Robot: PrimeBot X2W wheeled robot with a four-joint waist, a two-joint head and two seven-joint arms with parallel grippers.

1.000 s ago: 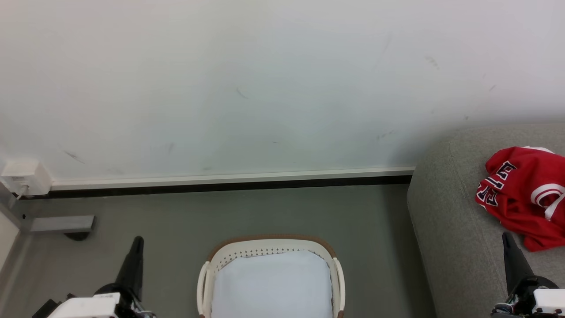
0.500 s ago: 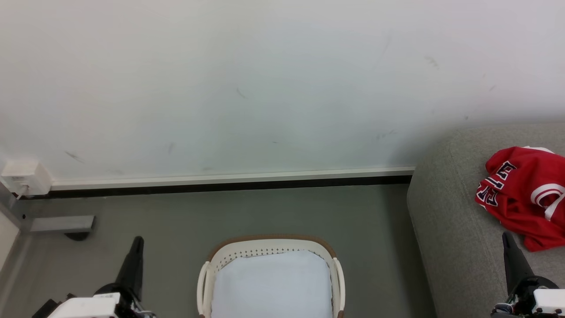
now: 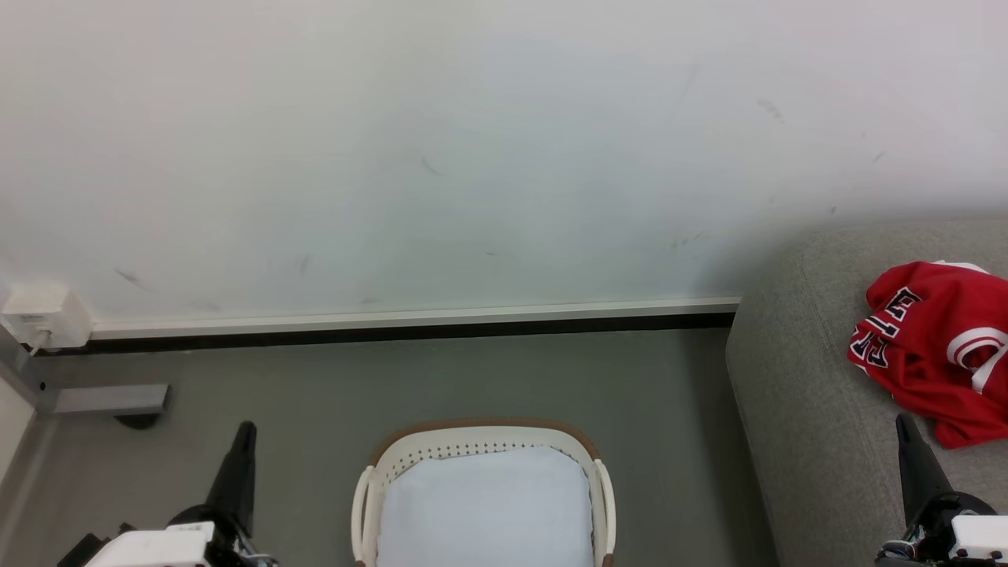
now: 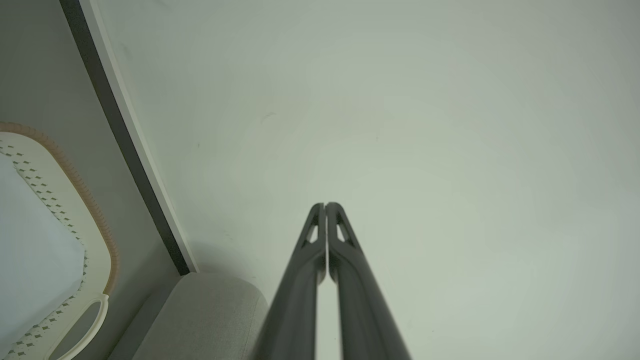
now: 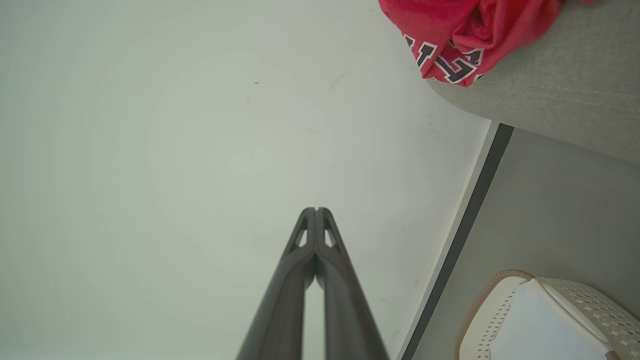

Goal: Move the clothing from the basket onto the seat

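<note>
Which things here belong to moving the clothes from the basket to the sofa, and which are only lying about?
For the job:
red jersey, lying on the sofa
basket

Only lying about:
white wall box
grey block
skirting board

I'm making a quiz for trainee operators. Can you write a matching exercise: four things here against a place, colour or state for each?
Things:
1 clothing
2 basket
3 sofa
4 left gripper

Matches:
A shut, empty
B grey
C on the floor, pale lining inside
D lying on the sofa

Pairs: 1-D, 2-C, 3-B, 4-A
</note>
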